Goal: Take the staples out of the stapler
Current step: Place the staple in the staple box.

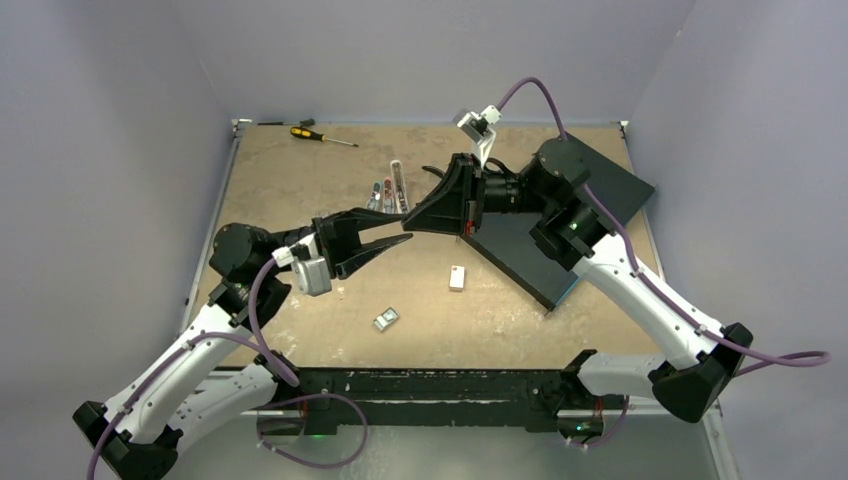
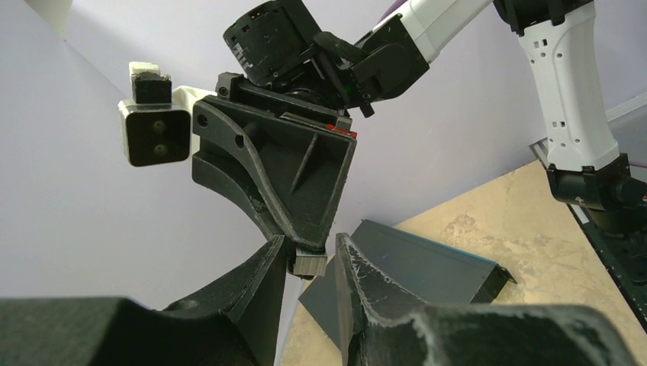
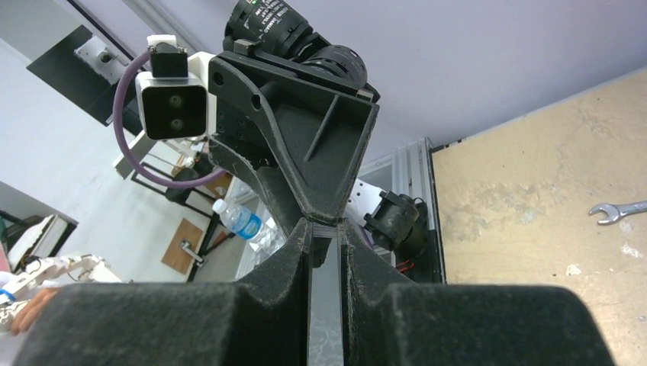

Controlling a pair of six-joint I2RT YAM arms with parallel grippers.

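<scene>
Far left, a screwdriver [image 1: 322, 136] lies by the back wall, well away from the action. My left gripper [image 2: 310, 245] is part open and has hold of nothing, its fingers [image 2: 267, 282] standing either side of a small grey block up in the air over the middle of the table [image 1: 300, 180]. I read that block as the staples [image 2: 309, 264]. It is pinched at the very tips of my right gripper [image 3: 324, 231], whose jaws are closed down to a narrow slot filled with grey.

Here is what worries me. Only a short stub of the block sticks out past the right fingertips, so if I close the left hand it may clamp on those tips and not on the staples. One left finger looks to be touching the block while the other stands off it, so closing could shove the block sideways and snap it or twist it loose. If the right lets go too soon, the block drops among the bits below: a long narrow piece [image 1: 398, 186] toward the far side, a small silvery piece [image 1: 386, 319] nearer me and a white block [image 1: 457, 277]. I cannot pick out the stapler for certain among them.

To the right, a dark tray [image 1: 620, 188] with a low lip lies partly under the right arm. I see nothing lying in the part that shows. A wrench [image 3: 618, 210] rests on the table in the right wrist view.
</scene>
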